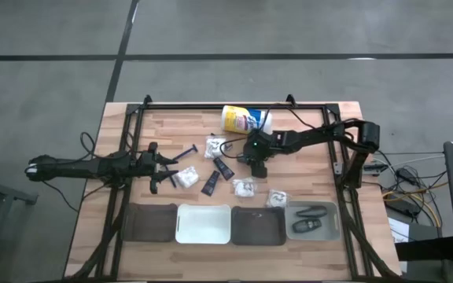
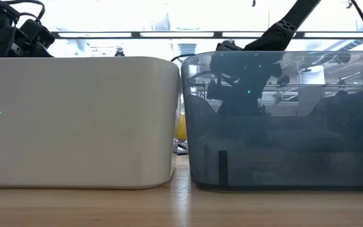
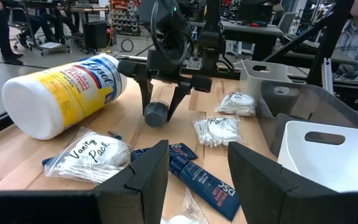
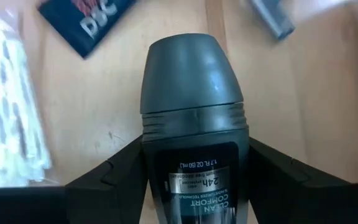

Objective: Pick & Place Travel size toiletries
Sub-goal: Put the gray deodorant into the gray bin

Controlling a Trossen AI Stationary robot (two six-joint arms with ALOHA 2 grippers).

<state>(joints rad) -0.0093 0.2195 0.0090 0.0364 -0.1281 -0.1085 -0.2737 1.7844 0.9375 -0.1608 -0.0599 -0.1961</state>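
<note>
A dark grey oval pod [image 4: 193, 124] lies on the wooden table, and my right gripper [image 1: 255, 163] has come down over it and is shut on it just near of the yellow-and-white canister [image 1: 246, 119]. The left wrist view shows that pod [image 3: 156, 114] between the right gripper's fingers. Loose on the wood lie white packets [image 1: 244, 187], dark tubes [image 1: 224, 167] and a thin razor [image 1: 189, 151]. Two more pods [image 1: 311, 219] lie in the grey tray. My left gripper [image 1: 157, 174] stands open at the table's left with nothing between its fingers. My right gripper pinches the pod's labelled body [image 4: 160, 165], just behind the cap, between its two fingers [image 4: 114, 180], one on each long side. The fingers slant down from the table's right and lie along the pod. The pod lies on the wood with its cap end [image 4: 190, 68] pointing away from the wrist.
A row of trays stands along the near edge: brown [image 1: 149, 222], white [image 1: 204, 224], dark [image 1: 258, 224] and grey [image 1: 330, 229]. In the low view the white bin [image 2: 77, 120] and the translucent grey bin [image 2: 282, 120] fill the front. A black frame rail [image 1: 234, 107] runs along the far edge. People stand beyond the table.
</note>
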